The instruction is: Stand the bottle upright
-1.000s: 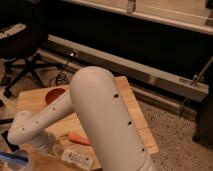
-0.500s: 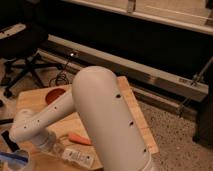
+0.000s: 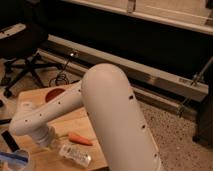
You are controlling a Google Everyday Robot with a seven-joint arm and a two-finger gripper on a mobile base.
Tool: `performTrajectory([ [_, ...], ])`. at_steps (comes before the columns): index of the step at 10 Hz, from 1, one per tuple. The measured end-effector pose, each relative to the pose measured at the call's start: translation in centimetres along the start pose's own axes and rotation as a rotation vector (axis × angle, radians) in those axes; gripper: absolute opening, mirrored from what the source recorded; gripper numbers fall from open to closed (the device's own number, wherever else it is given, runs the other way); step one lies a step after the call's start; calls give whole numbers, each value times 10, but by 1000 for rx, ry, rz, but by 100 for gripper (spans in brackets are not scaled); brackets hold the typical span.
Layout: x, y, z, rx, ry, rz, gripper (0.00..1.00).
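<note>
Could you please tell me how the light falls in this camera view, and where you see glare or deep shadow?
Camera view: warm light makes the white arm the brightest thing. The space behind the metal rail is nearly black. The clear bottle, held by the gripper, shows pale glints. The gripper, slightly open, sits in the arm's shade at lower left, at the bottle's left end.
</note>
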Motion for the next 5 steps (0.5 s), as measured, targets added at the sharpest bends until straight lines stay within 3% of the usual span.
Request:
performTrajectory([
  [1,0,-3,-6,-4,-18,8,16],
  [3,0,-8,-15,-14,-49,22,32],
  [5,-1,-13,-25,-21,-79,32,34],
])
